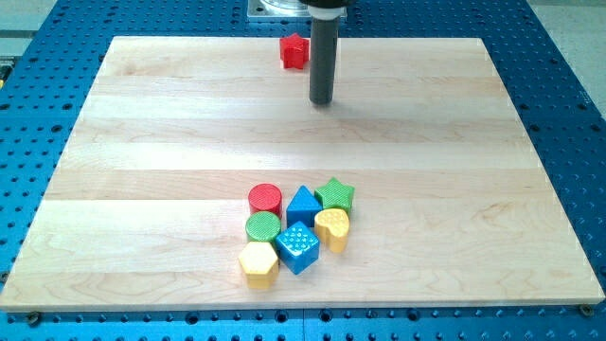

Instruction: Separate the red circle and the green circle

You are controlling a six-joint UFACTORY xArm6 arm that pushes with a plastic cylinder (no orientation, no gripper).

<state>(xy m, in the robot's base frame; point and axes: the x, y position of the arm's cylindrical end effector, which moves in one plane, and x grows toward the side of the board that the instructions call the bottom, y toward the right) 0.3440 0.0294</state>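
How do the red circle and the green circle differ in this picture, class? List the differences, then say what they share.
Colour: the red circle is red, the green circle green.
Place: the red circle lies nearer the view's top, the green circle just below it.
Neighbours: the green circle has the yellow hexagon below it; the red circle sits on the cluster's upper edge.
Shared: both are round, lie flat, and are far from my tip.

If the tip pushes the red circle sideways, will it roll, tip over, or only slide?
The red circle lies flat and low, so it probably slides rather than tips. It touches the green circle, which may get dragged along. My tip is far off, near the view's top.
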